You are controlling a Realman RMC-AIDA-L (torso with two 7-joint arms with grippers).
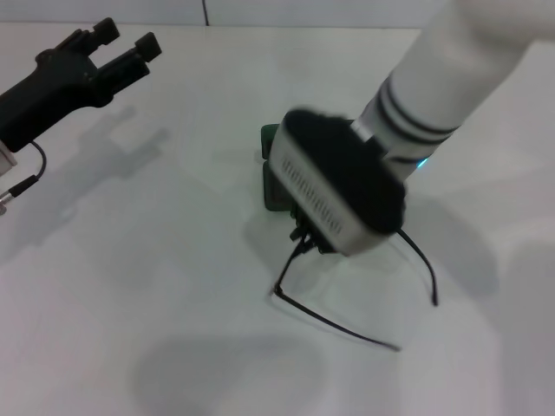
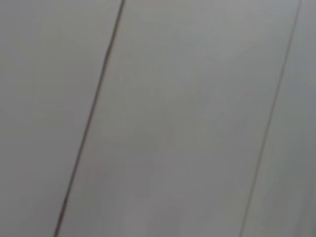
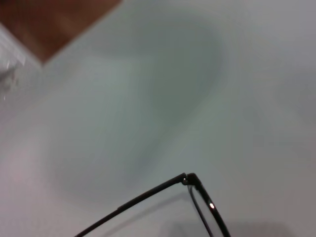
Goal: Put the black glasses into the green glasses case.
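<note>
The black glasses hang just under my right gripper, which is still closing on the front frame; its fingers are mostly hidden by the wrist. Both temple arms are spread toward the near side. One hinge and temple arm of the glasses show over the white table in the right wrist view. The green glasses case lies right behind the right wrist, with only its left end visible. My left gripper is moving at the far left, fingers apart and empty.
The white table stretches around the glasses on all sides. A corner of brown floor past the table edge shows in the right wrist view. The left wrist view shows only grey panels with seams.
</note>
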